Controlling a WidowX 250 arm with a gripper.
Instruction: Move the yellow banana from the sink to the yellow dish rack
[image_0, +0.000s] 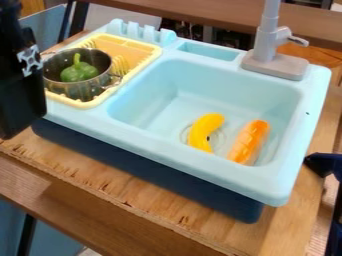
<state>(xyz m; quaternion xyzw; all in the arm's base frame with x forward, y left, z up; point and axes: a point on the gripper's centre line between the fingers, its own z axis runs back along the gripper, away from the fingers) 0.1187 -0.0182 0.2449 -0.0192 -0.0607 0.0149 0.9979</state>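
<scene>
The black gripper (20, 95) hangs at the left edge, beside the sink's front left corner and nearest to the metal pot (77, 89). A green pepper (79, 72) lies inside that pot, which stands in the yellow dish rack (139, 44). In the basin of the light blue sink (200, 75) lie a curved yellow banana (204, 131) and, to its right, an orange sausage-like toy (250, 142). The two are close together near the basin's front right.
A grey faucet (266, 50) rises from the sink's back right. The sink unit rests on a wooden table (120, 182) whose front edge runs across the lower left. A dark object (323, 164) juts in at the right edge.
</scene>
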